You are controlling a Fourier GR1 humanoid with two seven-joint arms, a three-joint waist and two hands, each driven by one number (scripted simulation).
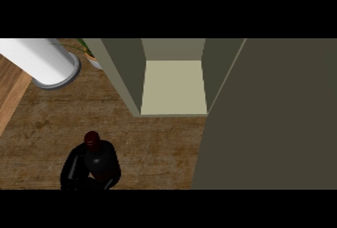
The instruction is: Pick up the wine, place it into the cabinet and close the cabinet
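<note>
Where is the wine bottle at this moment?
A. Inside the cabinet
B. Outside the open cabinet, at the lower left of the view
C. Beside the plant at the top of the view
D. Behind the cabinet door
B: the wine bottle shows at the lower left with the left hand curled round it, in front of the cabinet, whose door stands open.

A mottled brown wooden surface [151,142] fills the middle. A white cylinder with a grey rim [41,60] lies at upper left, above a lighter wooden plank surface [9,95] along the left edge.
</note>
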